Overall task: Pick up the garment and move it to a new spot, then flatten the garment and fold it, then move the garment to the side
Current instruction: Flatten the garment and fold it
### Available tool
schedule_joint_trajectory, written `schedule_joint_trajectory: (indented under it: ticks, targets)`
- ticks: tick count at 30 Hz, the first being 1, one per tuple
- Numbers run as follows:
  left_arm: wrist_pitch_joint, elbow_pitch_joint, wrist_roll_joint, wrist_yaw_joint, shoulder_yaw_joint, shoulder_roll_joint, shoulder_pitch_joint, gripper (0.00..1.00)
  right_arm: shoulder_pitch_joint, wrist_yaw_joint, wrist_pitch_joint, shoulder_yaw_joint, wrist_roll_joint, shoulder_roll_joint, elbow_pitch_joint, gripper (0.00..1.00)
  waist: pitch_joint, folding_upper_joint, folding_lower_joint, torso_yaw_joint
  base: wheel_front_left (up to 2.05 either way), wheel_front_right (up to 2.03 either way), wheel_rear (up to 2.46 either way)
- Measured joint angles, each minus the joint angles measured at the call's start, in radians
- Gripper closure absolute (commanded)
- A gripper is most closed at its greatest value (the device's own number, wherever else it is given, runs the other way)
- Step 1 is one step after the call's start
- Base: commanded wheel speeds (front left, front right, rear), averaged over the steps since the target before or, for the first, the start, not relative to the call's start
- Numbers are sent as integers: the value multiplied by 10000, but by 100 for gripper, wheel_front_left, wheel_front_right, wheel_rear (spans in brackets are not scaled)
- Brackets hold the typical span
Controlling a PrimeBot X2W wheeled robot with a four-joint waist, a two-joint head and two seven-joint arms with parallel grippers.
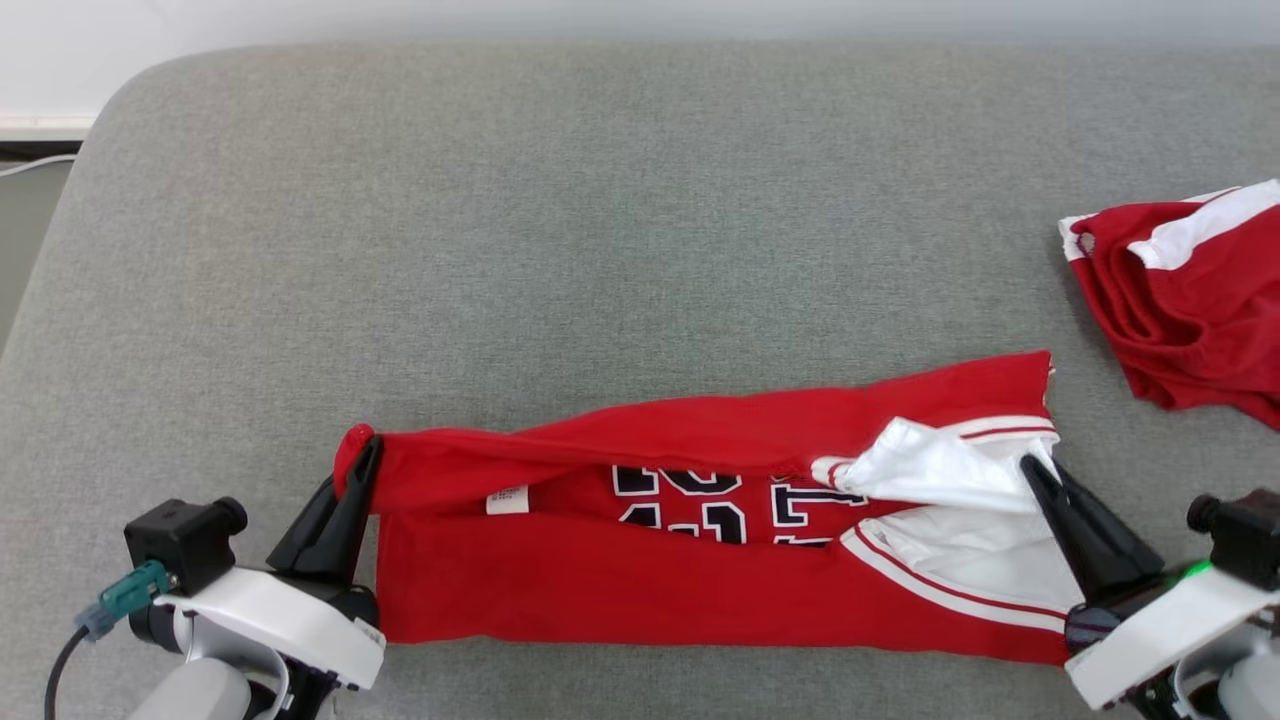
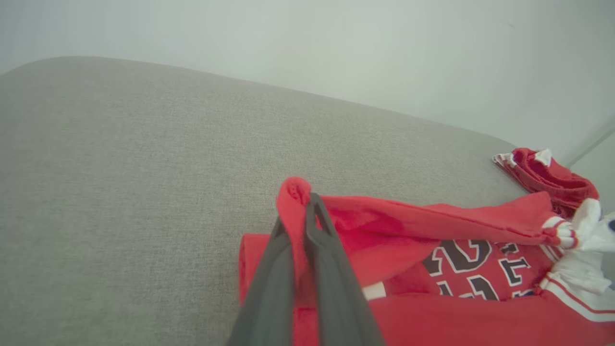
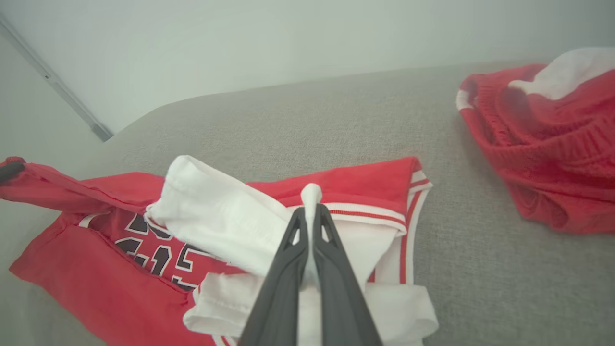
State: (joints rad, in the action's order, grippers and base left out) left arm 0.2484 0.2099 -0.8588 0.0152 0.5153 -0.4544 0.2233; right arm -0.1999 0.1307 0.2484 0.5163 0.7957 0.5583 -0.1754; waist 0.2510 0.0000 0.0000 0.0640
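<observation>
The garment (image 1: pixel 640 570) is a red jersey with white sleeves and dark block lettering, lying as a long band across the near part of the grey cushion. My left gripper (image 1: pixel 362 462) is shut on its red left end, lifting a fold of cloth (image 2: pixel 298 192). My right gripper (image 1: pixel 1032 470) is shut on the white sleeve cloth (image 3: pixel 311 192) at the right end. Between the two grips the upper layer is raised off the lower one, and the lettering (image 2: pixel 468 264) shows in the gap.
A second red and white garment (image 1: pixel 1190 295) lies bunched at the cushion's right edge, also seen in the right wrist view (image 3: pixel 543 139). The grey cushion (image 1: pixel 600 220) stretches bare behind the jersey. Its rounded left corner (image 1: pixel 110 110) drops to the floor.
</observation>
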Motion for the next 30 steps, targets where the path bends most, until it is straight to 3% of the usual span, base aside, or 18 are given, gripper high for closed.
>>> schedule_joint_trajectory:
  ticks: [8,10,12,13,14,16,17,18,19,20,24,30]
  targets:
    - [2,-40,802,48,-637,552,-603,100,675,2,-2,-263,-144,-554,-107,100,-94,0,0,-169,0,0,0]
    - [0,119,803,138,-650,738,-769,84,691,0,-2,-201,-157,-675,-288,100,-111,0,0,-194,0,0,0]
    - [0,364,752,205,-665,903,-937,53,692,2,0,-173,-194,-796,-431,100,-135,0,0,-218,0,0,0]
    - [0,497,748,205,-673,959,-984,23,690,0,0,-159,-230,-851,-514,100,-149,0,0,-218,0,0,0]
    - [0,631,702,213,-690,989,-993,3,690,0,-2,-142,-230,-907,-617,100,-163,0,0,-217,0,0,0]
    - [0,819,591,259,-748,1041,-993,0,704,2,0,-117,-228,-1016,-740,100,-198,0,0,-209,0,0,0]
    - [0,895,550,276,-796,1087,-993,0,708,0,-2,-115,-228,-1066,-790,82,-216,0,0,-197,0,0,0]
    - [0,965,466,278,-838,1143,-993,0,717,0,0,-123,-228,-1127,-901,54,-238,0,0,-184,0,0,0]
    - [0,1005,437,278,-880,1193,-995,0,755,0,0,-153,-226,-1189,-997,17,-268,0,0,-174,0,0,0]
    - [0,1037,424,276,-978,1237,-996,0,837,0,-2,-205,-224,-1243,-1007,0,-302,0,0,-167,0,0,0]
    - [0,1087,215,259,-1402,1308,-1182,0,1260,0,0,-543,-215,-1519,-1011,0,-504,0,0,-146,0,0,0]
    - [0,412,698,-357,-1921,1298,-1911,0,2225,0,0,-1898,-734,-1967,-497,0,-991,0,0,-207,0,0,0]
